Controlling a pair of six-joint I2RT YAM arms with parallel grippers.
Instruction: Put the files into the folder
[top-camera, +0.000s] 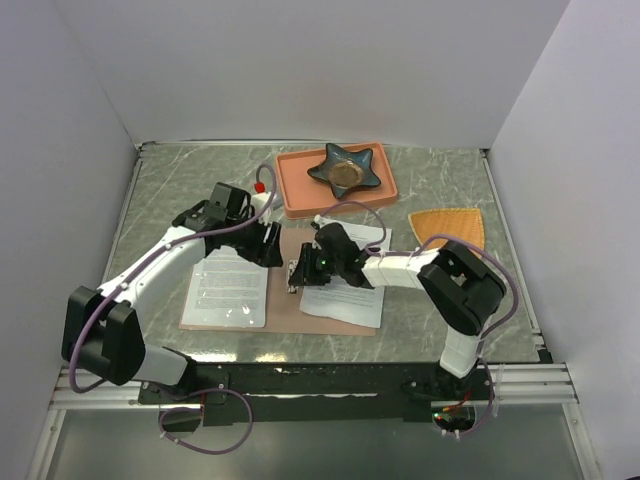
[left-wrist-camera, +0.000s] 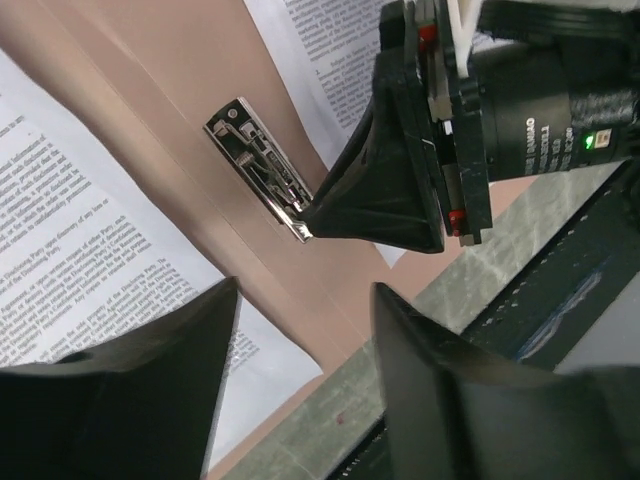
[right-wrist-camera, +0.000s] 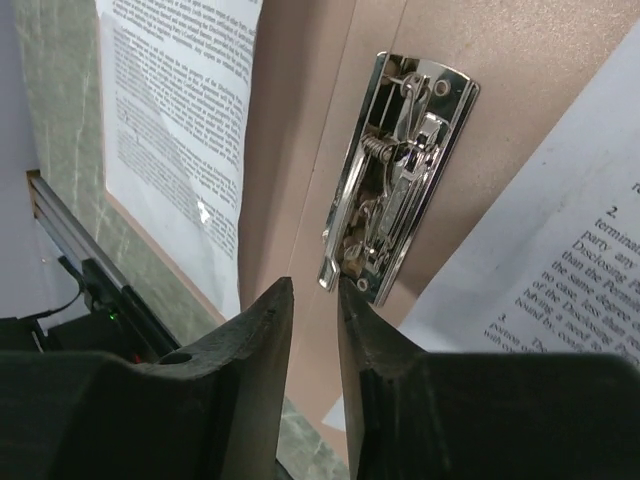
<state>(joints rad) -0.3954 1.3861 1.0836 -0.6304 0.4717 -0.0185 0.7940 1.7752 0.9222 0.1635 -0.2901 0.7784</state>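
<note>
The folder (top-camera: 286, 312) lies open and flat, pinkish-brown, with a silver clip (top-camera: 293, 275) at its spine. Of the files, one printed sheet (top-camera: 228, 290) rests on its left half and another (top-camera: 352, 300) on its right half. My right gripper (right-wrist-camera: 315, 288) points down at the clip (right-wrist-camera: 395, 180), jaws a narrow gap apart with folder card and the clip's lower end showing between them. One fingertip (right-wrist-camera: 345, 292) touches the clip's lower end. My left gripper (left-wrist-camera: 306, 290) hovers open and empty over the folder, just behind the right gripper (left-wrist-camera: 400, 190) and the clip (left-wrist-camera: 260, 165).
A salmon-orange tray (top-camera: 300, 195) with a dark star-shaped dish (top-camera: 345, 170) stands behind the folder. An orange fan-shaped mat (top-camera: 450, 225) lies at the right. Walls close off three sides.
</note>
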